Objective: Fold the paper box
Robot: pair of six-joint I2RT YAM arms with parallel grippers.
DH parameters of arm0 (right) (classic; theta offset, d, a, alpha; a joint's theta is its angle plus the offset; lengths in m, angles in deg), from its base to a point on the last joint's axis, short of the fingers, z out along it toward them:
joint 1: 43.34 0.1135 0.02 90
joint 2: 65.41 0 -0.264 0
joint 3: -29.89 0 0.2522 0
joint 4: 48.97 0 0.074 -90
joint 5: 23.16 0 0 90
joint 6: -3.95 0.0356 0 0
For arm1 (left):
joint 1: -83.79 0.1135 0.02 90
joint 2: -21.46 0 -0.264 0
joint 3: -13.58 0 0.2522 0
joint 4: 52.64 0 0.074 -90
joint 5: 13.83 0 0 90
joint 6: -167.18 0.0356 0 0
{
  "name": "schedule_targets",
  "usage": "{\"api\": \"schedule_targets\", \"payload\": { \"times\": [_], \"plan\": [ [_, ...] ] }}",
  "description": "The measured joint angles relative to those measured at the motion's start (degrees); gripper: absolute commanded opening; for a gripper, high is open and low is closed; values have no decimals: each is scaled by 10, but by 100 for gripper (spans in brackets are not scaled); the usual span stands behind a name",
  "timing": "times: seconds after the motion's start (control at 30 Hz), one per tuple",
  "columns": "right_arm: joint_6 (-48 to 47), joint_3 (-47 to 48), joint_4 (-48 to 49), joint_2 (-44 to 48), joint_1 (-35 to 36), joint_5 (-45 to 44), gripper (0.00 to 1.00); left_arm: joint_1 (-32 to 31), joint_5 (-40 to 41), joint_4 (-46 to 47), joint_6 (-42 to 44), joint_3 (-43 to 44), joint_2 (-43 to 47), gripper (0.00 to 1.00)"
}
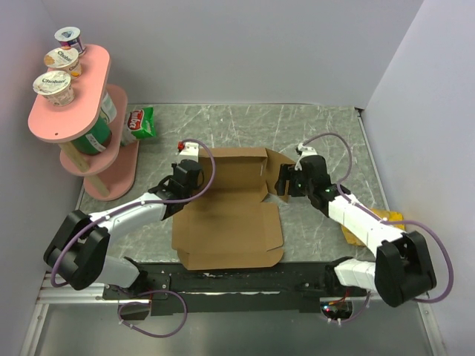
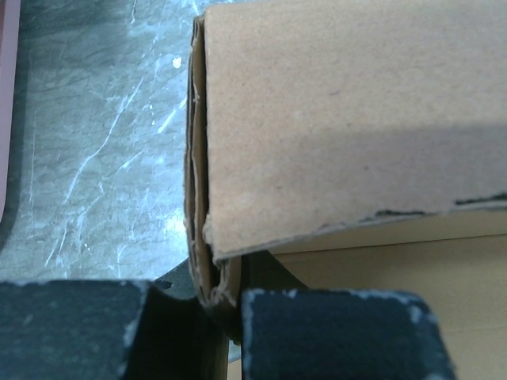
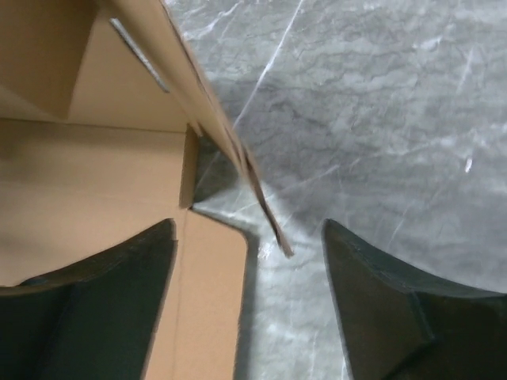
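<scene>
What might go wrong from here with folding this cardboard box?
The right claw is open around a tilted flap without touching it, so closing may miss or crumple its thin edge. The left claw straddles a doubled wall of the paper box whose layers look loose; they might spring apart.

Paper box [image 2: 356, 119] cut off by top, right edges in left wrist view. Left fingers [image 2: 341, 332] cropped at bottom; contact with box edge unclear. Yellow item [image 1: 393, 217] mostly hidden under right arm [image 1: 360, 215], unidentifiable.

Paper box [image 1: 226, 226] ctr, rack [image 1: 80, 107] L; far-R free.
</scene>
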Motion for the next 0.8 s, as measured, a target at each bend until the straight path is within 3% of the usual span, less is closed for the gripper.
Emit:
{"api": "schedule_targets", "payload": {
  "times": [0.07, 0.1, 0.2, 0.8],
  "plan": [
    [-16, 0, 18, -21, 0, 3, 57, 0, 0, 2, 0, 0, 0, 1],
    [-22, 0, 25, -29, 0, 6, 45, 0, 0, 2, 0, 0, 0, 1],
    [-33, 0, 33, -40, 2, 11, 25, 0, 0, 2, 0, 0, 0, 1],
    [80, 94, -42, -88, 151, -124, 21, -20, 49, -10, -26, 5, -12, 1]
  ]
}}
